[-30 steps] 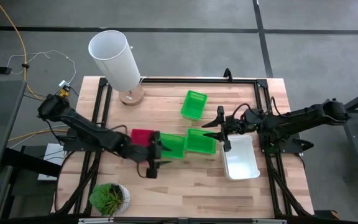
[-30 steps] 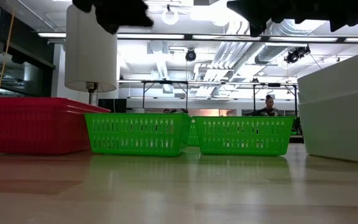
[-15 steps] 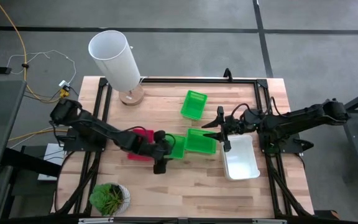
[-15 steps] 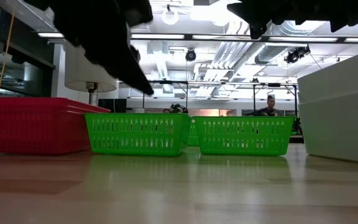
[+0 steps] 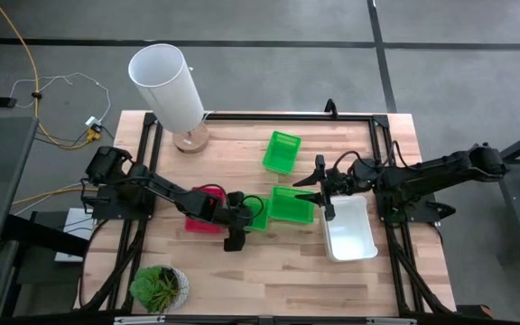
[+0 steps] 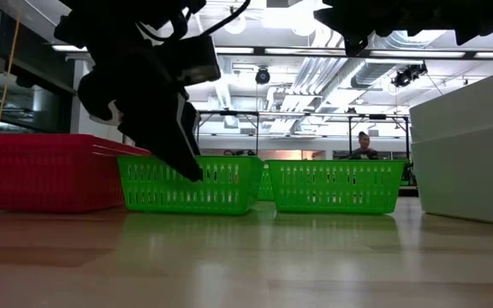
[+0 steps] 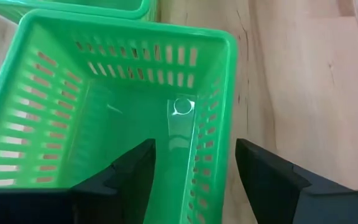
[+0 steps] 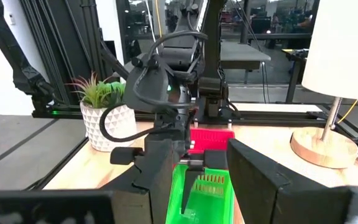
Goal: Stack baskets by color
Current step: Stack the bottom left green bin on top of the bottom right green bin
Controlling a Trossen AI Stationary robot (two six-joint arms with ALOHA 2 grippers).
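Observation:
My left gripper is open, slanting down over a green basket beside the red baskets. One finger stands inside the basket and one outside its near long wall, touching nothing that I can see. A second green basket sits right of it, and a third lies farther back. My right gripper hangs level and open above the second green basket, next to the white baskets.
A tall white cylinder on a round wooden base stands at the far left corner. A potted plant sits at the near left. Black frame rails run along the table's sides. Bare wood lies toward the near edge.
My left gripper has come down and a little toward the table's right edge. It has tipped further downward, and its fingers now straddle the near wall of the green basket beside the red ones. No basket has moved.

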